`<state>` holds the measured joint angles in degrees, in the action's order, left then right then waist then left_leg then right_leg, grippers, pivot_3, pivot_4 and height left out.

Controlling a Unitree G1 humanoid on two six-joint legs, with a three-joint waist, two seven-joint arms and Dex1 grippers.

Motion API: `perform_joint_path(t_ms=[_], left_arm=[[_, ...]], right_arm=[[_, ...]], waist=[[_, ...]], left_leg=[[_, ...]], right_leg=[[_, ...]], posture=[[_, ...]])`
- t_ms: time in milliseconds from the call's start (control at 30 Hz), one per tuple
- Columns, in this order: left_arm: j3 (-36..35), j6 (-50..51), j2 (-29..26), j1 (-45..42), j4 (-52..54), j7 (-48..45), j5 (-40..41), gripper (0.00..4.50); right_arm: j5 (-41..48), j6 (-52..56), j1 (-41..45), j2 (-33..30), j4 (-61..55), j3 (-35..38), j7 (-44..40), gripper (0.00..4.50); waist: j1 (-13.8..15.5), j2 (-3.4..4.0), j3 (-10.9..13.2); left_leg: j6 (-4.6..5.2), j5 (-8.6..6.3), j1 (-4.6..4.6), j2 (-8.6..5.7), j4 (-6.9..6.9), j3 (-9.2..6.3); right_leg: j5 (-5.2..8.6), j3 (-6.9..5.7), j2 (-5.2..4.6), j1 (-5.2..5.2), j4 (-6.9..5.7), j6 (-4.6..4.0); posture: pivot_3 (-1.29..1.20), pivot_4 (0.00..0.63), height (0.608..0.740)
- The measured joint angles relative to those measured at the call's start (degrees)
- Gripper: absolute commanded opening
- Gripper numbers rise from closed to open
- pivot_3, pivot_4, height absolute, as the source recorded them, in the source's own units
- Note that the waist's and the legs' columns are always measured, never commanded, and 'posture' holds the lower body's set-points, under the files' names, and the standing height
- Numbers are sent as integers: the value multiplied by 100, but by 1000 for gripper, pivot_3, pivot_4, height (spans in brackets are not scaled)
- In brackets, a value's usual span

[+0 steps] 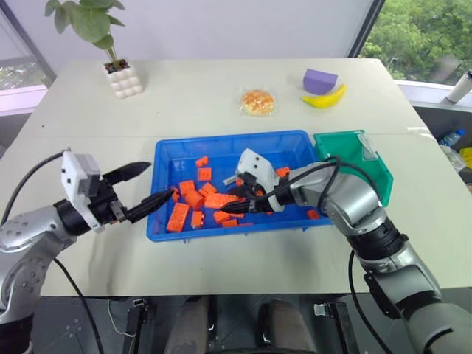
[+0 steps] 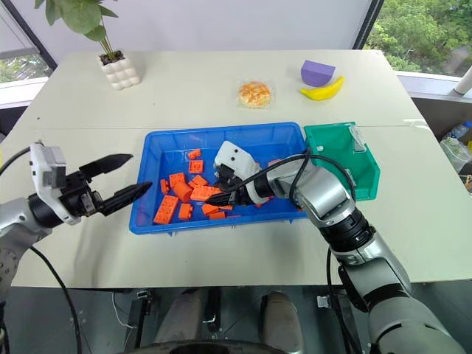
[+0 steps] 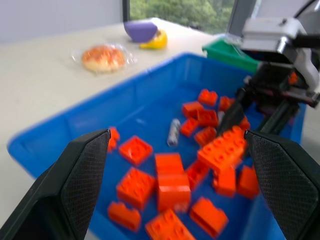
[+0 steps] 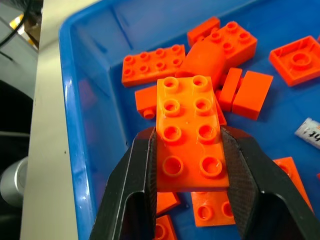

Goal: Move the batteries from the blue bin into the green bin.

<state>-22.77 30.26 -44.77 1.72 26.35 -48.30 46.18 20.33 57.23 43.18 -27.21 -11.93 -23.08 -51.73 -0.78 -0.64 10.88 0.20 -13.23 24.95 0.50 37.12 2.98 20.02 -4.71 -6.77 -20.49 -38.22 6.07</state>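
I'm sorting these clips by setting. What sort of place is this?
Probably an office or lab test room, not a home or factory: a plain pale table by large windows with trees outside, set with props such as a potted plant, a toy banana and sorting bins.

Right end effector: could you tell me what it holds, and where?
An orange toy brick, clamped across its two long sides near one end by the right end effector.
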Motion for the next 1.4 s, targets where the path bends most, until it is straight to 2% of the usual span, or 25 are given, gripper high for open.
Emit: perform_joint_path(t_ms=[100, 133, 267, 467, 800, 1133, 1233, 1400], left_arm=[[-19, 88, -131, 172, 106, -142, 36, 4500], [-54, 129, -191, 270, 128, -204, 65, 4500], [-121, 254, -358, 479, 132, -401, 72, 4500], [-129, 301, -371, 407, 123, -454, 73, 4500], [-88, 323, -363, 299, 154, -444, 73, 4500], [-59, 326, -219, 327, 307, -312, 73, 4500], [-60, 325, -178, 327, 345, -225, 73, 4500], [-62, 324, -130, 352, 381, -143, 73, 4500]], right_arm=[[-8, -82, -1, -55, 7, -20, -19, 4179], [-14, -104, -1, -67, 8, -27, -23, 4438], [-177, -376, 78, -154, 232, -66, -63, 4438], [-969, -2099, 1019, -160, 2049, -86, -193, 4438], [-1744, -3945, 1246, 311, 3996, -171, -727, 4438], [-2245, -4808, 1628, 1044, 5219, -223, -979, 4438], [-2374, -4951, 1711, 1102, 5488, -222, -1058, 3556], [-2523, -5054, 1736, 1091, 5701, -219, -1235, 992]], waist=[[0, 0, 0], [-5, 0, 0], [-7, 1, 1], [-5, 0, 0], [-30, 1, 1], [-26, 2, 1], [-26, 2, 1], [-39, 2, 1]], left_leg=[[0, 0, 0, 0, -1, 0], [0, 0, 0, 1, -1, 0], [0, 0, 0, 1, -2, 1], [0, 0, 0, 0, 0, 2], [-1, 1, 0, 1, -2, 4], [-4, 2, 0, 1, -1, 2], [-4, 2, 0, 1, -1, 2], [-5, 2, 0, 1, -1, 1]], right_leg=[[0, 0, -1, 0, 0, 0], [0, 0, 0, 0, 1, 0], [0, 0, 0, -2, 1, 0], [0, 0, 1, -3, 1, 0], [0, 0, 2, -3, 1, 0], [0, 0, 3, -2, 0, 0], [0, 0, 3, -2, 0, 0], [0, 0, 5, -2, 0, 0]], posture=[[0, 150, 739], [0, 150, 739], [0, 150, 739], [0, 150, 739], [0, 150, 739], [0, 150, 739], [0, 150, 739], [0, 150, 739]])
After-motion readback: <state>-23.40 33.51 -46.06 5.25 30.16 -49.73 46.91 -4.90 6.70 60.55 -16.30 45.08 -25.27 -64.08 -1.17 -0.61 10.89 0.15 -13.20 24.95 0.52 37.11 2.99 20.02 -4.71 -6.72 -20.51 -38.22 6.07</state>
